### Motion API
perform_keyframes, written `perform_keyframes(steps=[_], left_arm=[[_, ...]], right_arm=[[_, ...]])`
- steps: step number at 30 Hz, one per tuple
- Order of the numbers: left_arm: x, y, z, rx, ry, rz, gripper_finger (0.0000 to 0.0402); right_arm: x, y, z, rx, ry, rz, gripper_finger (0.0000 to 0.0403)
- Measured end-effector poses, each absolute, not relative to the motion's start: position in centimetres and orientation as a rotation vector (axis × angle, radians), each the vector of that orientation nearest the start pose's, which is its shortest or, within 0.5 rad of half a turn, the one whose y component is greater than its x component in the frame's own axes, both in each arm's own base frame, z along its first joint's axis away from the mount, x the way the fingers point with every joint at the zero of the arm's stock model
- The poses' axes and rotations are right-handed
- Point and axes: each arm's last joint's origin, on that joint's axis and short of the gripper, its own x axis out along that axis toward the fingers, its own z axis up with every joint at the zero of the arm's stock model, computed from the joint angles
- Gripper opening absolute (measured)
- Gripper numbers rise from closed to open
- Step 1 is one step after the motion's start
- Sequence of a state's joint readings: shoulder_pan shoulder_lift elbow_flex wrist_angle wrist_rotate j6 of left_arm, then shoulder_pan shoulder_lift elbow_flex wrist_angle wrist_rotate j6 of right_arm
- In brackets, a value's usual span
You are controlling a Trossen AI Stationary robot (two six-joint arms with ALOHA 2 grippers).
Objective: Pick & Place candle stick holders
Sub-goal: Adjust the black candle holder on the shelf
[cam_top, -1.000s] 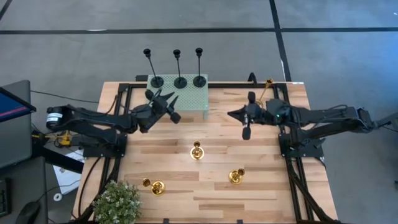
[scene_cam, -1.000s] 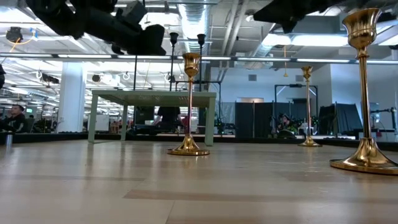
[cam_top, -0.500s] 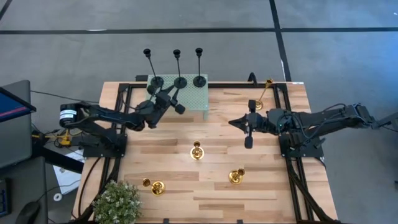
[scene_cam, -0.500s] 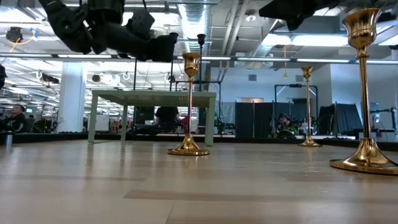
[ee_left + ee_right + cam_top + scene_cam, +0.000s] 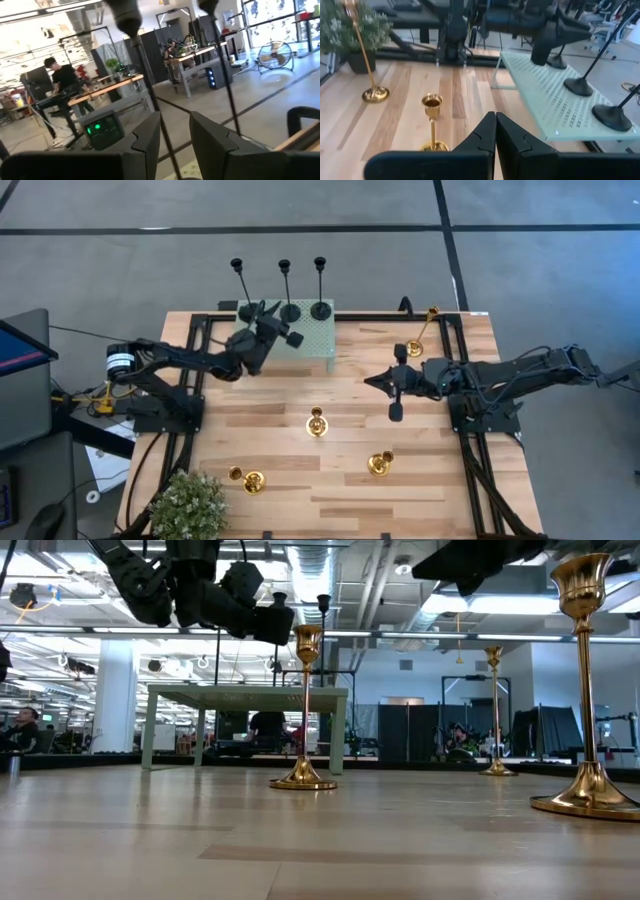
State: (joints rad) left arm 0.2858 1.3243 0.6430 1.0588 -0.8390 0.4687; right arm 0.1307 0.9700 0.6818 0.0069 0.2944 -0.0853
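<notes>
Big picture first: the wooden surface [image 5: 280,420] carries a pale green perforated stand [image 5: 305,340] at its far edge, and that stand looks like the drop-off spot, since three black candle stick holders [image 5: 289,310] stand in a row along it. Four gold candle stick holders [image 5: 316,423] wait on the bare wood, so the job reads about half done. The left hand [image 5: 268,330] hangs over the stand, right at the nearest black base, fingers [image 5: 145,142] narrowly parted and empty, that holder's thin stem still ahead of their tips; about to grip or just-released, I can't call it. The right hand [image 5: 393,390] hovers pinched fully closed and empty, the middle gold holder just ahead below it.
</notes>
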Motion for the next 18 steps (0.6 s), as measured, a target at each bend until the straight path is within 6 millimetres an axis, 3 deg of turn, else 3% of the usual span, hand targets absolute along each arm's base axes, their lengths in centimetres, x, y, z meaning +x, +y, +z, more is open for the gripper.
perform_keyframes(steps=[18], left_arm=[[24.2, 11.6, 28.6, 0.300, -0.186, 1.093, 0.0106]], right_arm=[[21.5, 2.0, 28.3, -0.143, 0.277, -0.151, 0.0000]])
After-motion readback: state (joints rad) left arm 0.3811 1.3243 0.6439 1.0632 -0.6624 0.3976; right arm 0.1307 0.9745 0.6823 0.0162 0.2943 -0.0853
